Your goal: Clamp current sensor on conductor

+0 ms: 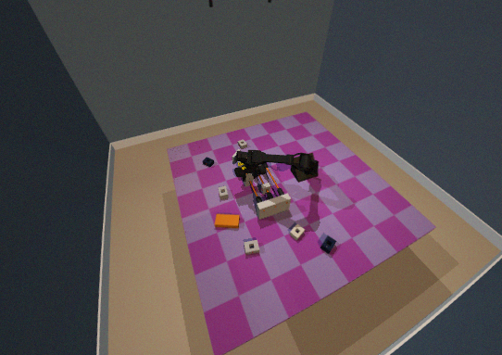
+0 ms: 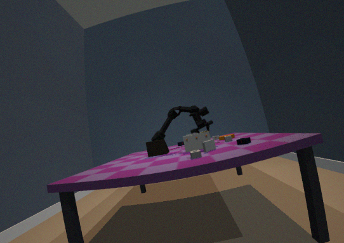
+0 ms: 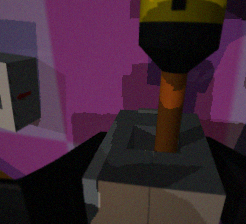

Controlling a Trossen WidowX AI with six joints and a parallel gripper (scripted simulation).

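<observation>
Box point(image 3: 11, 92): a white and grey box sits on the left, well apart from the work. Leave it alone.
Sensor point(image 3: 151, 162): the grey sensor is in the middle, sitting round the orange wire point(image 3: 170, 117).
Gripper point(image 3: 151, 200): its jaws are pinching the sensor from both sides.
Cap point(image 3: 180, 30): a yellow and black end piece is at the top of the wire.
How to do it well: squeeze straight and even, don't twist the wire, and let go only once it looks latched. I cannot see the arrow.
</observation>
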